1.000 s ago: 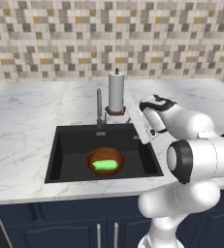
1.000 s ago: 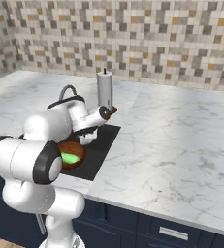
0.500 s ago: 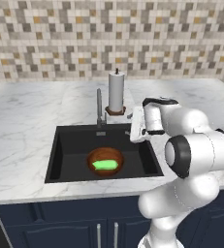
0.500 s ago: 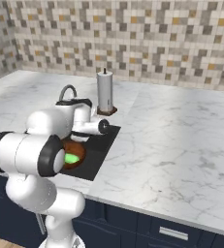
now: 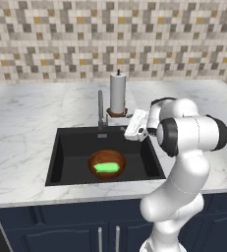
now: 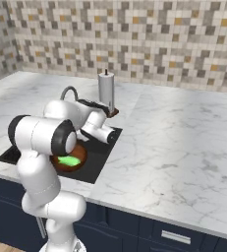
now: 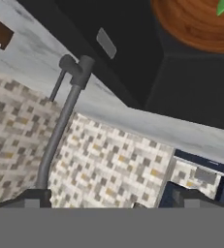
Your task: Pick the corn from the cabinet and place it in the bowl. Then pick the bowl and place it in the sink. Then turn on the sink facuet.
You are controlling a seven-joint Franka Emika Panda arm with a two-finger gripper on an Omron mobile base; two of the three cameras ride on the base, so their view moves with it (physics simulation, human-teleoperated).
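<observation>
The green corn lies in the reddish-brown bowl, which stands on the floor of the black sink. The grey faucet rises upright at the sink's back rim. My gripper hovers over the sink's back right corner, right of the faucet and apart from it, open and holding nothing. From the right base the gripper sits beyond the bowl and corn. The hand view looks along the faucet, with the gripper spread wide and the bowl at the top.
A white paper-towel roll on a dark spindle stands just behind the sink, close to my hand. Marble counter spreads to both sides below a tiled wall. A navy cabinet corner shows in the hand view.
My hand has turned at the wrist and shifted a little left along the sink's back edge, nearer the faucet. Bowl and corn have not moved.
</observation>
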